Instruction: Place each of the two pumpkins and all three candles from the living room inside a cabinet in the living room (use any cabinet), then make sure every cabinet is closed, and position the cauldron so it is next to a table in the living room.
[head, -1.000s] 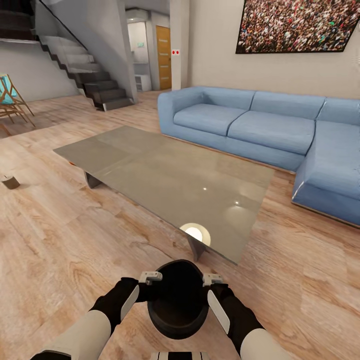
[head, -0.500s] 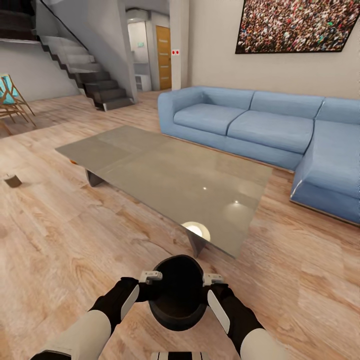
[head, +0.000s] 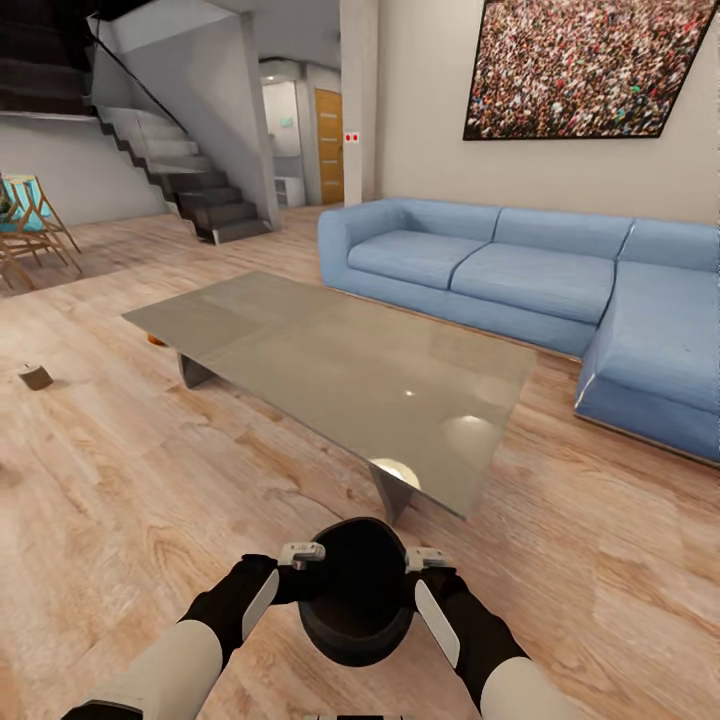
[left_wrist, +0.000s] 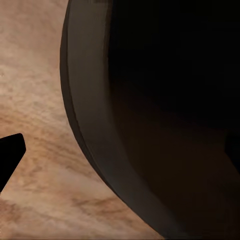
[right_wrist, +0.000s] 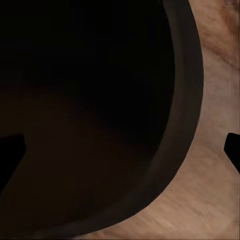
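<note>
Even, bright render light; lamp glare on the glass table (head: 300, 345); murky wrist views.

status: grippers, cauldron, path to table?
Left gripper and right gripper both on cauldron rim, one each side. Cauldron carried above floor. Table just ahead, nothing between.

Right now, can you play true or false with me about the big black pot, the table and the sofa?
1. Both hands are at the rim of the cauldron, the left hand on one side and the right hand on the other. True.
2. The cauldron sits on the table. False: it is in front of the table, held over the wooden floor.
3. The sofa is red. False: it is blue.
4. The sofa stands beyond the table. True.
5. A pumpkin sits inside the cauldron. False: its inside looks dark and empty.
</note>
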